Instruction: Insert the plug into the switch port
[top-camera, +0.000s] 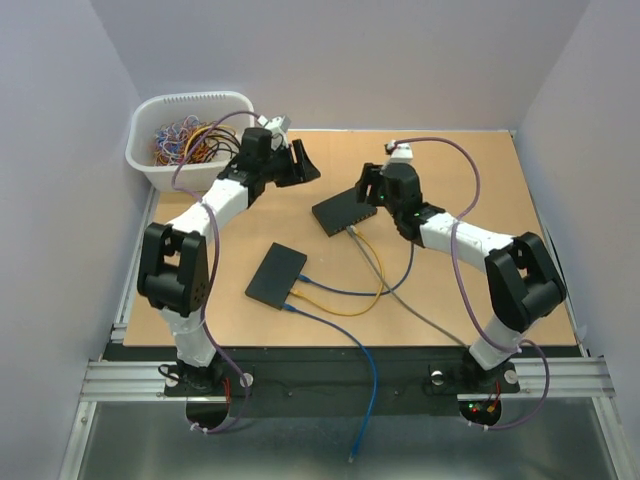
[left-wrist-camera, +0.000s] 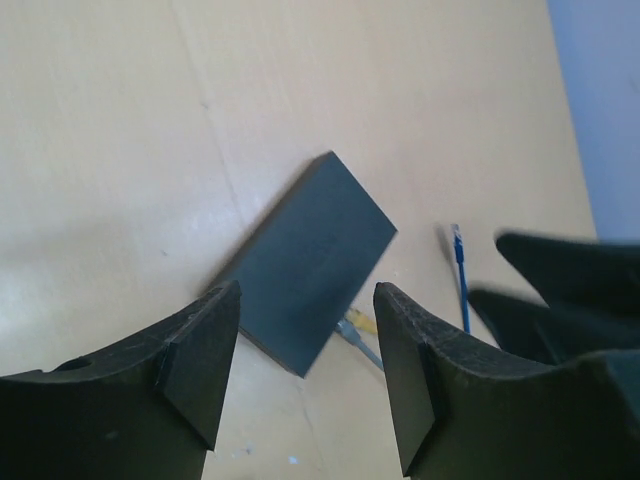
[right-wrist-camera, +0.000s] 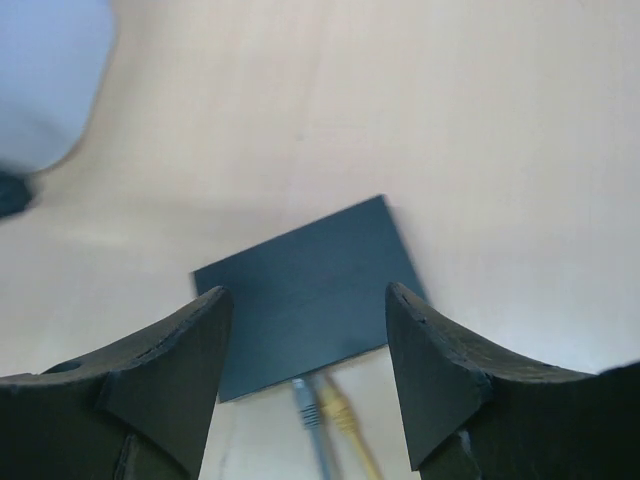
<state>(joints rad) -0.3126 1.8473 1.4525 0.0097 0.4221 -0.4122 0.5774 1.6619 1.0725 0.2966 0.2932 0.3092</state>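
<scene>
Top view only: table (top-camera: 480, 170); white basket (top-camera: 190, 110) of coloured bands at the far left corner; near switch (top-camera: 277, 275) at the middle of the table, with blue and yellow cables meeting its right edge; a blue cable (top-camera: 368, 390) running off the near edge; both arms whole.

Both wrist views, seen closer than from above: far switch (right-wrist-camera: 305, 300), a flat dark box; yellow plug (right-wrist-camera: 338, 405) and grey plug (right-wrist-camera: 303, 400) sit side by side at its near edge.

Left wrist view only: blue plug (left-wrist-camera: 457, 240), lying loose on bare table, apart from the far switch and just beside the right arm's dark fingers (left-wrist-camera: 560, 270); from above it cannot be made out, as the right arm covers that spot.

Left gripper (top-camera: 303, 165): jaws wide, nothing between them; above the far left part of the table, left of and beyond the far switch, well apart from the blue plug.

Right gripper (top-camera: 366, 190): jaws wide, nothing between them; well above the far switch's far right end; the switch lies centred between the fingertips in its own view, untouched.
</scene>
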